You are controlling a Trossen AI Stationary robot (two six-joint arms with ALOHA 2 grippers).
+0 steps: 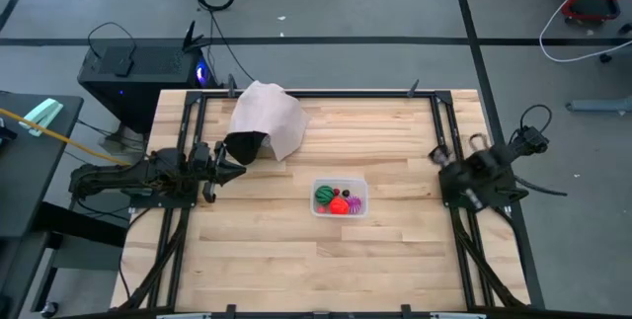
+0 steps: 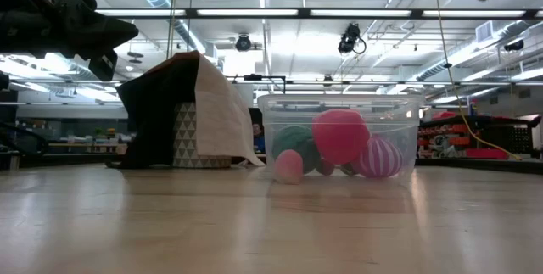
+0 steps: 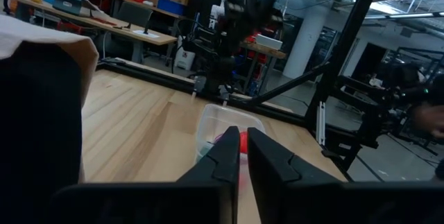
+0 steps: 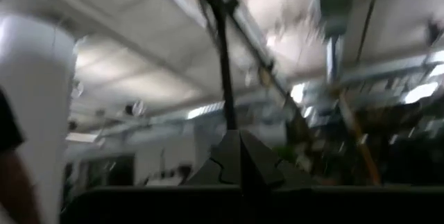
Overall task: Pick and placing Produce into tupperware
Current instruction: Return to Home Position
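Note:
The clear tupperware (image 1: 340,199) stands on its base on the wooden table's middle. Inside lie a green, a red, a magenta-purple and a small dark piece of produce (image 1: 337,200); they show through its wall in the low view (image 2: 339,142). My left gripper (image 1: 240,167) is shut and empty, raised at the table's left side, pointing toward the tub, which shows beyond its fingers (image 3: 225,123). My right gripper (image 1: 435,154) is shut and empty at the table's right edge, tipped up toward the ceiling (image 4: 239,144).
A pale pinkish-white and black cloth is draped over a patterned box at the far left, just beyond my left gripper. A black frame (image 1: 434,112) runs along the table's edges. Bare wood (image 1: 326,270) lies toward the near edge.

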